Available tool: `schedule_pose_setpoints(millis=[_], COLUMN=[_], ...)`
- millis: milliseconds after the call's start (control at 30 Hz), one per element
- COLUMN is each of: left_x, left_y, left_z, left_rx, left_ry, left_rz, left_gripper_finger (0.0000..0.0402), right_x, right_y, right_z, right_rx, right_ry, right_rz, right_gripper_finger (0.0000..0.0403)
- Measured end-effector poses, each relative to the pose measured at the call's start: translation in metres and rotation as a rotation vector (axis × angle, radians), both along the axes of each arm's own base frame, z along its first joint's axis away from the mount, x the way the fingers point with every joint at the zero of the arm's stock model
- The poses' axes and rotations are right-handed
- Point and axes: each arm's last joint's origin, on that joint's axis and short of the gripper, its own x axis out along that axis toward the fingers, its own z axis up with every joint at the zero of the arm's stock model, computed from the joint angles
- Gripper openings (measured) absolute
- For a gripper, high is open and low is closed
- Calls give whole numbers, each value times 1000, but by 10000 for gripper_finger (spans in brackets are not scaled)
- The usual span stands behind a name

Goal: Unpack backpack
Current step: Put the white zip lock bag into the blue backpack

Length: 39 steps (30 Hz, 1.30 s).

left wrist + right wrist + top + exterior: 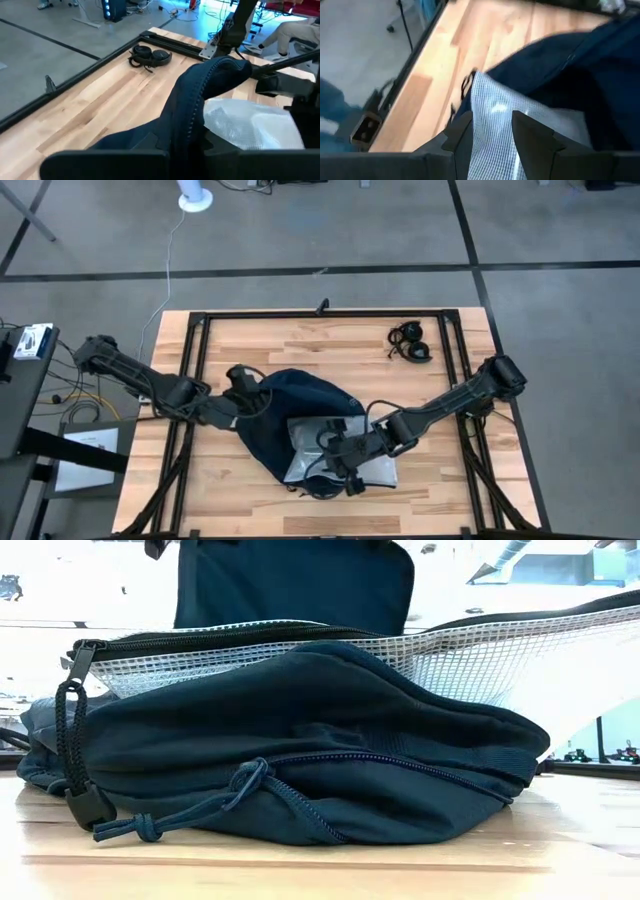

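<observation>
The dark navy backpack point(285, 405) lies on the table's middle; its near side rests on the wood point(300, 790). A white mesh pouch point(340, 448) with a black zipper edge point(250, 632) lies on the backpack, reaching out of its opening toward the near right. My left gripper point(243, 387) is at the backpack's left side, shut on the opening's edge, which stands raised point(220, 70). My right gripper point(337, 453) is on the mesh pouch point(495, 125). My left gripper holds the backpack's zippered opening edge point(192, 117), coming level from the table's left. The edge is lifted into a ridge while the rest of the bag stays on the table. The gripper's body hides the fingertips. My right gripper has the mesh pouch's flat panel point(492, 142) between its two fingers point(462, 132), slanting down from the table's right. The pouch sits tilted, its right part raised point(560, 635) and its left end low over the backpack point(110, 665).
Black headphones point(410, 343) lie at the far right of the table point(150, 56). A black metal frame point(320, 313) runs around the tabletop. Bare wood lies at the far left point(240, 340) and along the near edge point(230, 500). A person's legs point(292, 32) show beyond the table.
</observation>
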Motion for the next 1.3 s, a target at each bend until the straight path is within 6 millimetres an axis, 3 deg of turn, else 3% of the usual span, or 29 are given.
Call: schedule_pose_setpoints(millis=[600, 767, 1300], left_x=[0, 4, 4], left_y=[-5, -4, -5], left_z=[-1, 6, 7], left_rx=[-63, -91, -55], left_ry=[-17, -97, -89], left_rz=[-17, -15, -22], left_gripper_finger=[0, 0, 0], right_x=[-1, -1, 1], right_y=[-1, -1, -13], right_z=[-2, -2, -4], right_rx=[-7, -6, 17], right_ry=[16, 13, 66], right_rz=[-2, -3, 9], right_gripper_finger=[127, 127, 127])
